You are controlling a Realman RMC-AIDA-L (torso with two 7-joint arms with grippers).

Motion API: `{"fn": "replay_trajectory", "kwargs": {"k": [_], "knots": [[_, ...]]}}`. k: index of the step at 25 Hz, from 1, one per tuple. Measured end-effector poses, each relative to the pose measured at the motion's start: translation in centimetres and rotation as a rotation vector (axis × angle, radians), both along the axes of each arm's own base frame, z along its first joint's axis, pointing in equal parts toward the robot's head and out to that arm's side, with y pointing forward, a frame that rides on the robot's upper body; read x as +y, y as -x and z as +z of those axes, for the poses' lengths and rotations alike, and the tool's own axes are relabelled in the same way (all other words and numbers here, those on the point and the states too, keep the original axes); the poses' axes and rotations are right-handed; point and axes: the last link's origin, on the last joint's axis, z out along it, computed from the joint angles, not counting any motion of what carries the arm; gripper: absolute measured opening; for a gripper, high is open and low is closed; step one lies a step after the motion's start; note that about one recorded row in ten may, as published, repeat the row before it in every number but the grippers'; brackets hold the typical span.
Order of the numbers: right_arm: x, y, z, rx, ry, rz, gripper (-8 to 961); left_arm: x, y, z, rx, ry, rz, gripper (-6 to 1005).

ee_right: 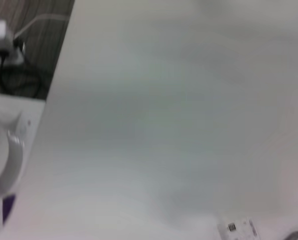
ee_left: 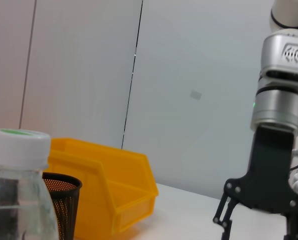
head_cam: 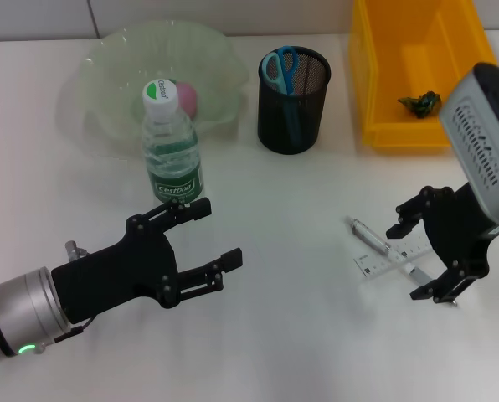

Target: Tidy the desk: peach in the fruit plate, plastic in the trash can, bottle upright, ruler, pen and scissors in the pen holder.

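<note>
Left gripper [head_cam: 206,237] jaws wide beside upright clear bottle [head_cam: 172,151], white cap, green label.

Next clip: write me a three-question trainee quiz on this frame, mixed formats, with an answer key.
1. True or false: the clear plastic water bottle with a white cap lies on its side.
2. Where are the blue-handled scissors? A) on the white table B) in the black mesh pen holder C) in the yellow plastic bin
3. Fill in: the right pincer hovers open over the silver pen and the clear ______.

Key
1. False: it stands upright before the pale green fruit plate, with the open left pincer beside it.
2. B
3. ruler
</note>
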Motion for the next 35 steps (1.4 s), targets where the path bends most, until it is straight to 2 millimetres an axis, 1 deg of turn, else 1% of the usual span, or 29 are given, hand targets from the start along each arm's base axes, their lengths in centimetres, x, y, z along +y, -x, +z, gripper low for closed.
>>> {"fn": "replay_trajectory", "kwargs": {"k": [3, 9, 12, 14, 18, 20, 29, 35], "knots": [[0.6, -0.3, -0.6, -0.033, 0.033, 0.049, 800, 0.0, 0.0, 0.0, -0.002, 0.003, 0.004, 829], [1.7, -0.3, -1.9, -0.039, 0.100, 0.129, 798, -0.1, 0.0, -0.2, -0.006, 0.006, 0.013, 829], [2.1, -0.3, -2.3, -0.047, 0.111, 0.142, 797, -0.1, 0.0, -0.3, -0.006, 0.006, 0.018, 829], [2.5, -0.3, -3.0, -0.057, 0.135, 0.148, 796, 0.0, 0.0, -0.3, -0.008, 0.005, 0.018, 829], [2.9, -0.2, -3.6, -0.063, 0.149, 0.164, 795, 0.0, -0.1, -0.2, -0.016, 0.003, 0.025, 829], [3.1, -0.1, -4.5, -0.080, 0.169, 0.176, 794, 0.0, -0.1, -0.2, -0.018, 0.005, 0.027, 829], [3.5, 0.0, -5.5, -0.093, 0.184, 0.170, 791, -0.1, 0.0, -0.2, -0.022, 0.007, 0.031, 829], [3.7, -0.1, -5.7, -0.099, 0.185, 0.164, 788, -0.1, -0.1, -0.2, -0.029, 0.012, 0.033, 829]]}}
